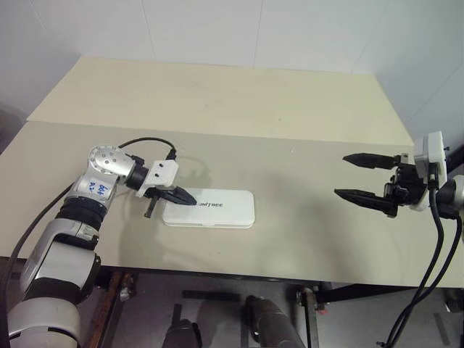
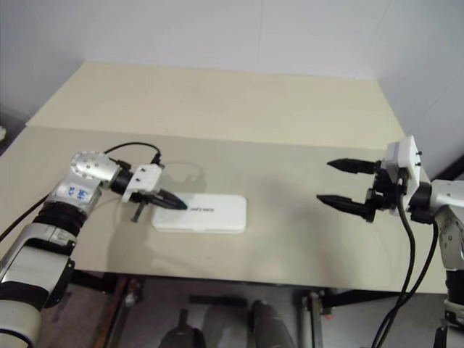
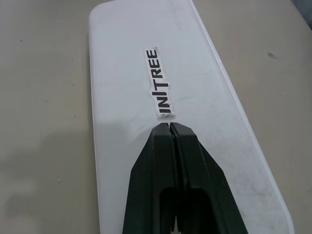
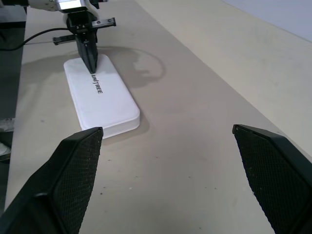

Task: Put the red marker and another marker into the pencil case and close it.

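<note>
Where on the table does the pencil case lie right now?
The pencil case lies closed, near the table's front edge, left of centre, under the shut left gripper's tips.

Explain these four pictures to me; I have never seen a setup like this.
This is a two-armed humanoid robot at a beige table. The two wide pictures come from cameras in its head, looking down; the other two come from cameras on its wrists. A closed white pencil case lies on the table. The left end effector, fingers shut, has its tip on the lid beside the lettering and holds nothing. The right end effector hangs open off to the side, empty.
</note>
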